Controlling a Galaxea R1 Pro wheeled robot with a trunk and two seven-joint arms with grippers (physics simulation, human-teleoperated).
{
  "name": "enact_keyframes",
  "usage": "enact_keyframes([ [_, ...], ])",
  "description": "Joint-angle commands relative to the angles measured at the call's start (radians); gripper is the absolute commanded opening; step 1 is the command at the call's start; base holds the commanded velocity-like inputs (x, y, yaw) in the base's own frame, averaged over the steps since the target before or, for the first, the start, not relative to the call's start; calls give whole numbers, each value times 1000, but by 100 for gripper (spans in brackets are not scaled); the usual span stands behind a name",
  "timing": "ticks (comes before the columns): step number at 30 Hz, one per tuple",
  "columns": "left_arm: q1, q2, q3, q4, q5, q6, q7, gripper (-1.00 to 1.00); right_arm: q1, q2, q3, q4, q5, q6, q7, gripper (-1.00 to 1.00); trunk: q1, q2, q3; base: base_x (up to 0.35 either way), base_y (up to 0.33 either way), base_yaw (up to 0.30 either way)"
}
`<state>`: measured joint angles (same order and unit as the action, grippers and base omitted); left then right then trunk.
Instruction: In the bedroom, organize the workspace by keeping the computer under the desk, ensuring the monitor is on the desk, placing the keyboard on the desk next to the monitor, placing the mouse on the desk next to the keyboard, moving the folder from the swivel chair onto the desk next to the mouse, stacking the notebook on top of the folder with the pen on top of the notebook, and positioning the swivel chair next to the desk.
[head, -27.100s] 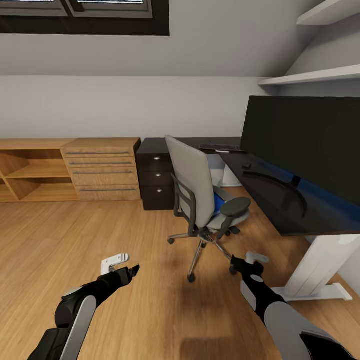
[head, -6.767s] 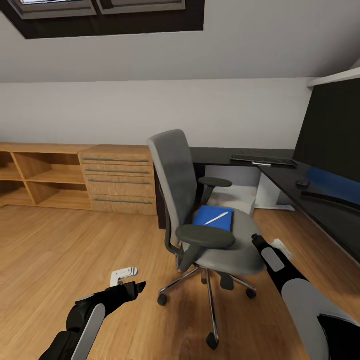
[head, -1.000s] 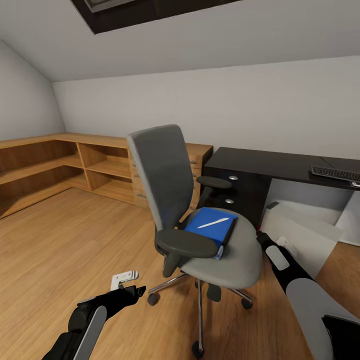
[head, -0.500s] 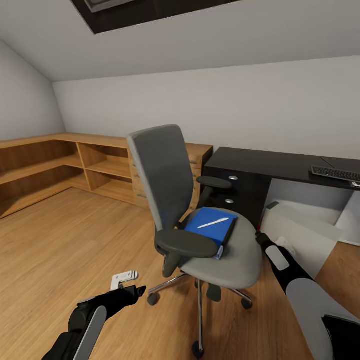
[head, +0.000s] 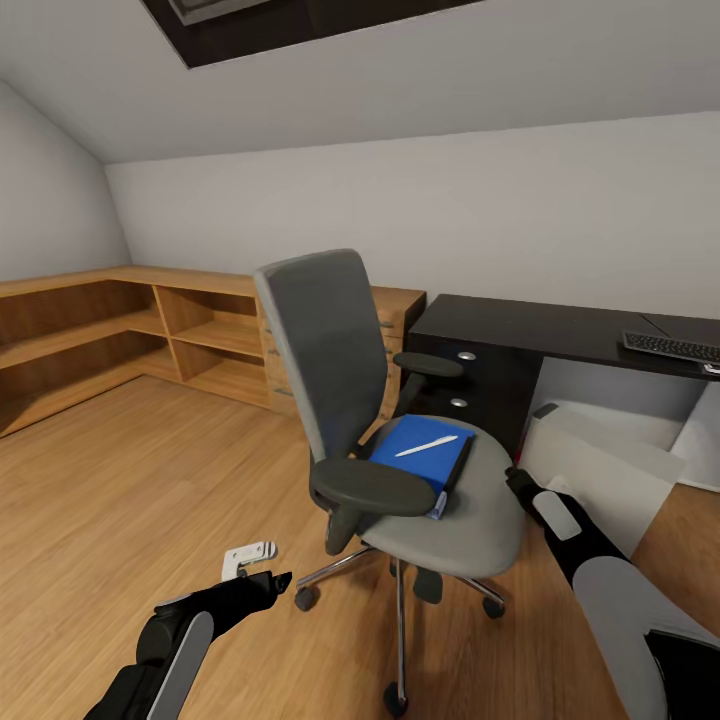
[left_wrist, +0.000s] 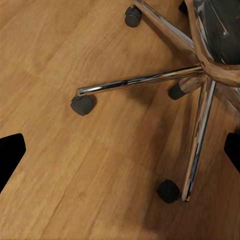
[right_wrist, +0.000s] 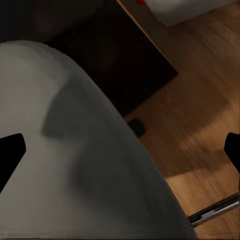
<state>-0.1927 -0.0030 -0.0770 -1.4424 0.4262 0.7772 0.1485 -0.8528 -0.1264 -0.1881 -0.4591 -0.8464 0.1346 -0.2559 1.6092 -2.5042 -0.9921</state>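
Folder (head: 420, 453), bright blue, lies flat on the seat of the swivel chair (head: 330, 350), toward the seat's back edge and between the two black armrests. Pen (head: 426, 445), slim and white, rests diagonally on top of it. A dark, thin edge shows under the folder's right side; cannot tell whether that is the notebook. Chair stands on the wood plank floor (head: 120, 480), chrome star base and casters visible in the left wrist view (left_wrist: 195, 75). Desk (head: 530, 325), black, stands behind the chair against the grey wall; its drawer unit with round silver knobs faces the chair. Keyboard (head: 672, 347) lies on the desk top near the right edge of the head view. White box-shaped computer (head: 600, 470) sits on the floor under the desk. Left gripper (head: 250, 558) hangs low over bare floor beside the chair base, fingers (left_wrist: 10, 155) spread apart, nothing between them. Right gripper (head: 520, 483) is just beside the seat's right edge; its fingers (right_wrist: 10, 150) also stand apart, empty, grey seat cushion below them.
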Motion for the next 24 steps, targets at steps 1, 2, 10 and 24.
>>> enact_keyframes([
  [1,-1,0,-1,-1,11,4,10,100,0,0,-2,-3,-11,7,-5,100,0,0,-1,0,0,0],
  [2,-1,0,-1,-1,11,4,10,100,0,-1,-2,-3,-15,8,-5,100,0,0,-1,0,0,0],
  [10,-1,0,-1,-1,11,4,10,100,0,-2,-2,-3,-30,12,-5,100,0,0,-3,0,0,79],
  [24,-1,-4,-3,1,11,4,10,100,0,-2,0,-3,-30,11,-3,100,0,0,-8,95,0,202],
])
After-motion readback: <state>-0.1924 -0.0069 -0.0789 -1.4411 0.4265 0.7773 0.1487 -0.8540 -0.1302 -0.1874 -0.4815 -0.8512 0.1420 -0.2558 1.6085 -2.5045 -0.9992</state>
